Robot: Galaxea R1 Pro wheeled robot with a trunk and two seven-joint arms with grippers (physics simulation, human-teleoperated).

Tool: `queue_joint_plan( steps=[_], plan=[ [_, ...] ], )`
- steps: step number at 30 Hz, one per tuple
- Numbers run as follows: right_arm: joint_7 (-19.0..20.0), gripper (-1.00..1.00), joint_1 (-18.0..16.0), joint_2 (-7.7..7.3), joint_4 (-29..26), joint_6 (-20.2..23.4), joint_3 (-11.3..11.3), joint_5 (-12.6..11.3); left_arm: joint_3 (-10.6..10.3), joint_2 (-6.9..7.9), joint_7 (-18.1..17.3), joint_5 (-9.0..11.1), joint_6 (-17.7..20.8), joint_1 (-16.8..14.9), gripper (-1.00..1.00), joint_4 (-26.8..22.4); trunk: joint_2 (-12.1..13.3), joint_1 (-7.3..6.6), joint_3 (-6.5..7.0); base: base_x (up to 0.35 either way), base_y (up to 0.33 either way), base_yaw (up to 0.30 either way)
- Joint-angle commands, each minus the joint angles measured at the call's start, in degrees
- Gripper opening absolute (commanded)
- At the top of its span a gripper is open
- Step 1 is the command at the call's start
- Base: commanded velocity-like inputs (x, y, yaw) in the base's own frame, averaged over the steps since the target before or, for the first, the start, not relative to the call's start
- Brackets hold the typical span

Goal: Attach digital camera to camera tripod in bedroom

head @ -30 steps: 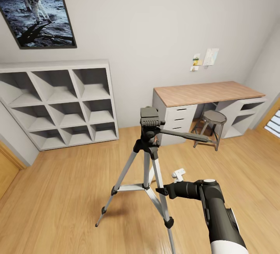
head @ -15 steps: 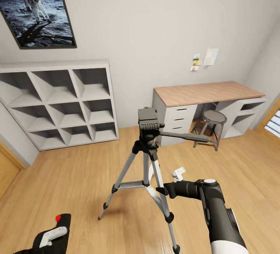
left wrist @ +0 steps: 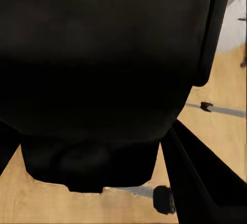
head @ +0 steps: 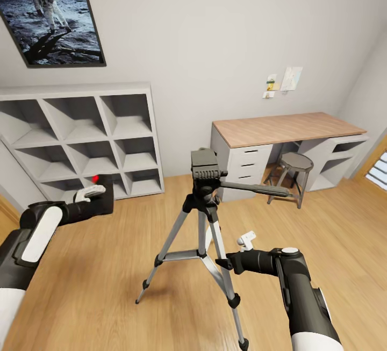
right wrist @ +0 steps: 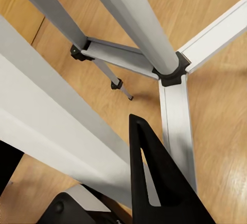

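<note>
The camera tripod (head: 204,216) stands on the plank floor in the middle of the head view, its black head (head: 205,165) bare and its pan handle pointing right. My right gripper (head: 221,264) is shut around one silver leg low down; in the right wrist view that leg (right wrist: 62,126) runs close beside a black finger (right wrist: 154,183). At the left, my left gripper (head: 91,195) is shut on the digital camera (head: 103,200), red dot up, held well left of the tripod head and slightly lower. The left wrist view looks past the camera's black body (left wrist: 103,69).
White cube shelving (head: 80,141) lines the back wall at the left under an astronaut picture (head: 51,12). A wood-topped desk (head: 285,128) with a round stool (head: 295,163) stands at the back right. Wood floor lies open around the tripod.
My left arm has risen from the lower left corner, carrying the camera up in front of the shelving. The tripod shifted slightly a second ago and is still since. The right arm holds its place.
</note>
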Motion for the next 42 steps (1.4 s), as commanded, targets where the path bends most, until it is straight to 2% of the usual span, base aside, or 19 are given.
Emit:
queue_joint_plan(
  steps=[1, 4, 6, 10, 11, 12, 13, 15, 20, 24, 25, 27, 30, 32, 34, 35, 37, 38, 42],
  plan=[
    [0.4, -1.0, -0.1, 0.08, -0.1, 0.6, -0.2, 0.4, 0.0, -0.04, 0.6, 0.4, 0.4, -3.6, -1.0, -0.6, -0.1, 0.04, -0.12, 0.0, 0.0, 0.0],
    [0.4, -1.0, -0.1, 0.08, 0.0, 0.8, -0.2, 0.3, 0.0, -0.4, 0.6, 0.6, 0.6, -8.5, -1.0, 0.8, -0.1, 0.04, -0.12, 0.0, 0.0, 0.0],
    [0.4, -1.0, -0.1, 0.08, 0.0, 0.8, -0.3, 0.3, 0.0, -1.43, 0.6, 0.6, 0.7, -11.7, -1.0, 2.9, -0.1, 0.04, -0.12, 0.0, 0.0, 0.0],
    [0.4, -1.0, -0.1, 0.08, 0.2, 0.8, -0.3, 0.3, 0.0, -4.86, 1.8, 0.2, 1.7, -17.5, -1.0, 6.7, -0.1, 0.04, -0.12, 0.0, 0.0, 0.0],
    [0.4, -1.0, -0.1, 0.08, 0.4, 0.8, -0.3, 0.3, 0.0, -6.42, 3.2, 0.2, 1.9, -19.6, -1.0, 8.2, -0.1, 0.04, -0.12, 0.0, 0.0, 0.0],
    [0.4, -1.0, -0.1, 0.08, 0.7, 0.7, -0.4, 0.3, -0.1, -10.46, 8.1, 0.5, 2.4, -24.8, -1.0, 11.5, -0.1, 0.04, -0.12, 0.0, 0.0, 0.0],
    [0.4, -1.0, -0.1, 0.08, 0.8, 0.7, -0.4, 0.3, -0.1, -11.33, 9.0, 0.5, 2.4, -25.8, -1.0, 12.1, -0.1, 0.04, -0.12, 0.0, 0.0, 0.0],
    [0.4, -1.0, -0.1, 0.08, 0.8, 0.7, -0.4, 0.3, -0.1, -14.72, 11.4, 0.5, 2.6, -29.7, -1.0, 14.4, -0.1, 0.04, -0.12, 0.0, 0.0, 0.0],
    [0.4, -1.0, -0.1, 0.08, 0.9, 0.7, -0.4, 0.3, -0.1, -19.86, 12.9, 0.6, 2.8, -35.7, -1.0, 15.9, -0.1, 0.04, -0.12, 0.0, 0.0, 0.0],
    [0.4, -1.0, -0.1, 0.08, 0.9, 0.7, -0.4, 0.4, -0.1, -22.16, 12.8, 0.6, 2.9, -37.5, -1.0, 15.7, -0.1, 0.04, -0.12, 0.0, 0.0, 0.0],
    [0.4, -1.0, -0.1, 0.08, 1.1, 0.7, -0.4, 0.4, -0.2, -23.92, 12.4, 1.1, 3.0, -38.0, -1.0, 14.8, -0.1, 0.04, -0.12, 0.0, 0.0, 0.0],
    [0.4, -1.0, -0.1, 0.08, 1.3, 0.7, -0.4, 0.4, -0.6, -25.46, 12.0, 2.1, 3.2, -38.2, -1.0, 13.8, -0.1, 0.04, -0.12, 0.0, 0.0, 0.0],
    [0.4, -1.0, -0.1, 0.08, 1.5, 0.7, -0.4, 0.4, -1.4, -27.15, 11.6, 3.5, 3.3, -38.3, -1.0, 12.5, -0.1, 0.04, -0.12, 0.0, 0.0, 0.0],
    [0.4, -1.0, -0.1, 0.08, 1.6, 0.7, -0.4, 0.4, -2.3, -27.76, 11.4, 4.2, 3.3, -38.3, -1.0, 11.8, -0.1, 0.04, -0.12, 0.0, 0.0, 0.0],
    [0.4, -1.0, -0.1, 0.08, 1.6, 0.7, -0.4, 0.4, -4.2, -28.31, 11.3, 4.9, 3.4, -38.4, -1.0, 10.5, -0.1, 0.04, -0.12, 0.0, 0.0, 0.0],
    [0.4, -1.0, -0.1, 0.08, 1.7, 0.7, -0.4, 0.4, -6.4, -28.59, 11.2, 5.5, 3.4, -38.4, -1.0, 8.9, -0.1, 0.04, -0.12, 0.0, 0.0, 0.0],
    [0.4, -1.0, -0.1, 0.08, 1.7, 0.7, -0.4, 0.4, -7.9, -28.7, 11.1, 5.9, 3.4, -38.4, -1.0, 8.0, -0.1, 0.04, -0.12, 0.0, 0.0, 0.0],
    [0.4, -1.0, -0.1, 0.08, 1.7, 0.7, -0.4, 0.4, -9.4, -28.77, 11.1, 6.4, 3.4, -38.4, -1.0, 7.3, -0.1, 0.04, -0.12, 0.0, 0.0, 0.0],
    [0.4, -1.0, -0.1, 0.08, 1.7, 0.7, -0.4, 0.4, -13.0, -28.78, 11.1, 8.2, 3.4, -38.4, -1.0, 6.2, -0.1, 0.04, -0.12, 0.0, 0.0, 0.0]
  ],
)
